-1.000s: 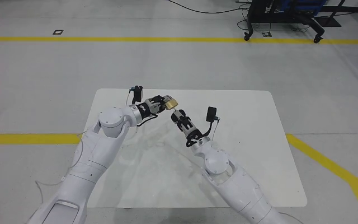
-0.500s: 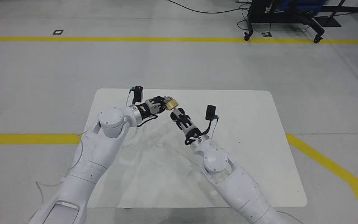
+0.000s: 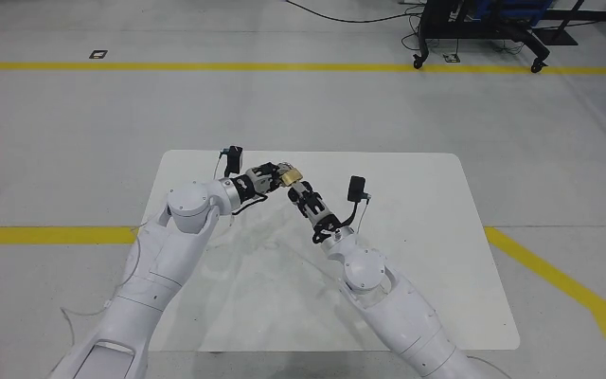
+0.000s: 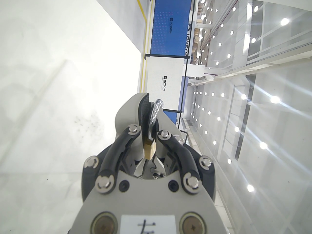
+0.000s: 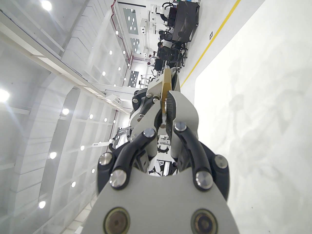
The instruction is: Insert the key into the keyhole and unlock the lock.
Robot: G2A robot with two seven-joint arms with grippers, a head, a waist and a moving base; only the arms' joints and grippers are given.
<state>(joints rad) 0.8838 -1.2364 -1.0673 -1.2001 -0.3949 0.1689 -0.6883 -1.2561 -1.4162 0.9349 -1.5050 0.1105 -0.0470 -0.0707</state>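
Both arms meet over the far half of the white desk (image 3: 426, 284), a little left of its middle. The left tool (image 3: 273, 176) is clamped tight on the brass padlock (image 3: 290, 174), and the lock's body juts out past its fingertips toward the other arm.

From the left wrist, the left tool (image 4: 152, 115) has its fingers pressed close together. The silver shackle (image 4: 156, 110) is pinched between the fingers, and the padlock's brass body (image 4: 149, 150) sits deeper in, toward the palm. The desk (image 4: 48, 74) lies off to one side, apart from the tool.

The right tool (image 3: 296, 192) comes in from the near side, its tip right up against the padlock from below. From the right wrist, the right tool (image 5: 167, 91) is just starting to open around the key (image 5: 163, 101), with a small gap between the ribbed pads (image 5: 170, 108). The padlock's brass body shows edge-on past the fingertips. Just beyond it sits the left tool (image 5: 146, 98), facing this one. The desk (image 5: 256, 98) spreads out alongside.

Key and lock look to be touching or as good as, but I cannot tell whether the key's tip is inside the keyhole, because the fingers cover the joint in every view.

On the floor past the desk, a yellow line (image 3: 189, 65) runs across, and a black wheeled cart (image 3: 483, 24) stands in the far corner.
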